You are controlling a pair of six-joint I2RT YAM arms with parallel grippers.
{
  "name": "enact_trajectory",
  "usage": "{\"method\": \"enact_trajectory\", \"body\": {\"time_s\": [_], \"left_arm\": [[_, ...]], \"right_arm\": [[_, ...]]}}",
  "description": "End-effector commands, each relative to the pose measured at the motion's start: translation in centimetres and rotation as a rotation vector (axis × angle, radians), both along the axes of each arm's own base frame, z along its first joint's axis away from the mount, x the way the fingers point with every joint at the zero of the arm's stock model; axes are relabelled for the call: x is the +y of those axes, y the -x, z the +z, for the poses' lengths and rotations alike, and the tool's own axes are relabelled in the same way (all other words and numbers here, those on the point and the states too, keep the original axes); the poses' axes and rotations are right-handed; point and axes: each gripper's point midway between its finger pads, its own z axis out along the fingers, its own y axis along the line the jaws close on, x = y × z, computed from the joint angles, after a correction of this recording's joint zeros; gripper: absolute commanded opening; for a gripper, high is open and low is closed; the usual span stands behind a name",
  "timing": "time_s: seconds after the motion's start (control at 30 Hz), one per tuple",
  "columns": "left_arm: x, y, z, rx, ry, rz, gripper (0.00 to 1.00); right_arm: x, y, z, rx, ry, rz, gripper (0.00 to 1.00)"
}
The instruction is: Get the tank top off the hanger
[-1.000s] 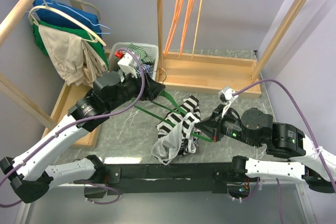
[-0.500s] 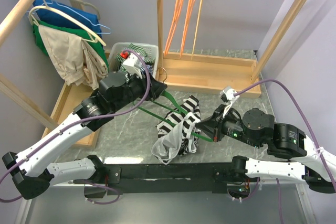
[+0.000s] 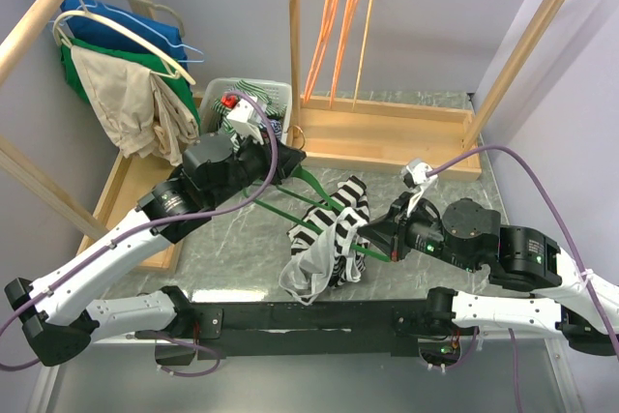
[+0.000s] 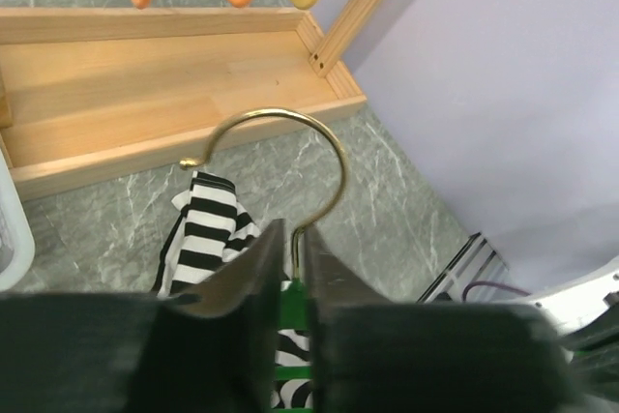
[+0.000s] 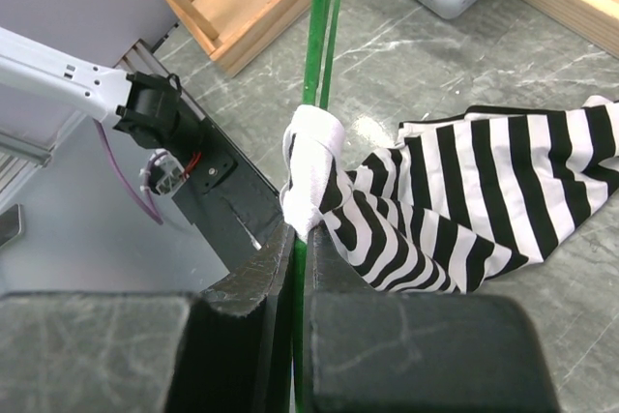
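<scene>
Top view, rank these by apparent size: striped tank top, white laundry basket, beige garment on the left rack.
1-2. beige garment and striped tank top: about alike, not ranked.
3. white laundry basket, partly hidden.

Open tabletop (image 3: 232, 249) left of hanger (image 3: 319, 188), rack (image 3: 387, 137), basket (image 3: 276, 94) behind

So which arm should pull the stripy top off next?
Probably right: the right gripper pinches the green hanger just beside the tank top strap looped on it; the left gripper sits up at the gold hook.
</scene>
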Motion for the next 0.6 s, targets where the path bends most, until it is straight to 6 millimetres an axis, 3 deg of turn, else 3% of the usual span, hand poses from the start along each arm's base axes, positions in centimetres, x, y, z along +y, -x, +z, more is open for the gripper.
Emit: {"method": "enact_trajectory", "body": {"time_s": [0.0,0.1,0.3,0.33,0.47,0.57], "left_arm": [[-0.2,-0.3,1.6,-0.04,0.025,0.002,0.1],[-0.4,-0.1,1.5,-0.038,0.023,-0.008,0.01],[-0.4,-0.2,0.6,-0.03,-0.009,-0.002,0.01],[-0.4,-0.3,0.4,-0.029,-0.017,0.006,0.01],[0.8,-1.5,-1.2,-0.018,-0.079,0.099,0.01],[2.2,-2.8,-2.7,-0.009,-0.143,0.198,0.01]], "right_arm": [[0.3,-0.2,2.9,-0.041,-0.099,-0.007,0.0],[0.2,-0.2,3.1,-0.043,-0.107,-0.008,0.0],[-0.1,-0.9,3.3,-0.043,-0.116,-0.057,0.0],[-0.2,-1.2,3.0,-0.035,-0.107,-0.078,0.03],[-1.8,-2.8,3.2,-0.016,-0.088,-0.228,0.35],[-4.0,-3.8,4.4,0.004,-0.127,-0.355,0.4]]}}
